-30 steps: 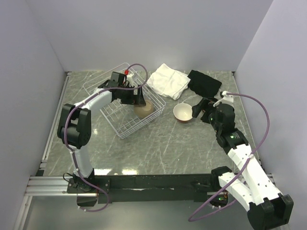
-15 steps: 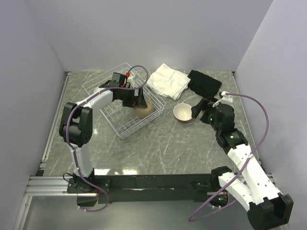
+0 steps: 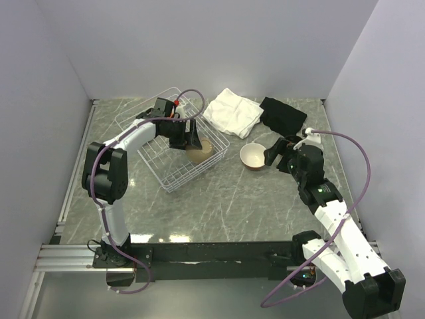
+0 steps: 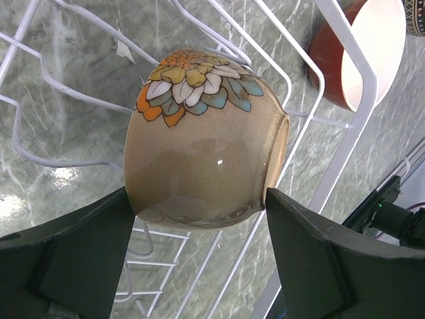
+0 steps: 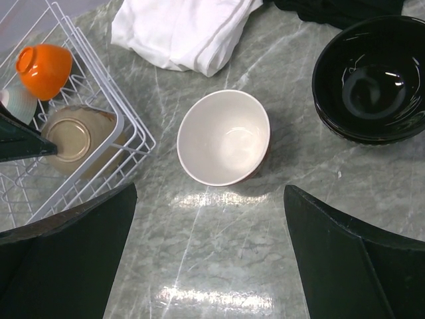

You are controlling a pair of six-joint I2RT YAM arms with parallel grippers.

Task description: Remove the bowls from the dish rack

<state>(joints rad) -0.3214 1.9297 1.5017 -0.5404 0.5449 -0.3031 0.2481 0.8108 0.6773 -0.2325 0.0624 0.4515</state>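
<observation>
Glossy glazed tan bowl, white-coated wire dish rack, polished marble table

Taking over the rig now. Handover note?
Left gripper: fingers against both sides of the tan bowl, which lies inside the dish rack.
Right gripper: open, empty, above the red bowl.
Done: red bowl and dark bowl are out on the table.
Left: tan bowl, orange bowl and pale blue-green bowl are in the rack.
</observation>
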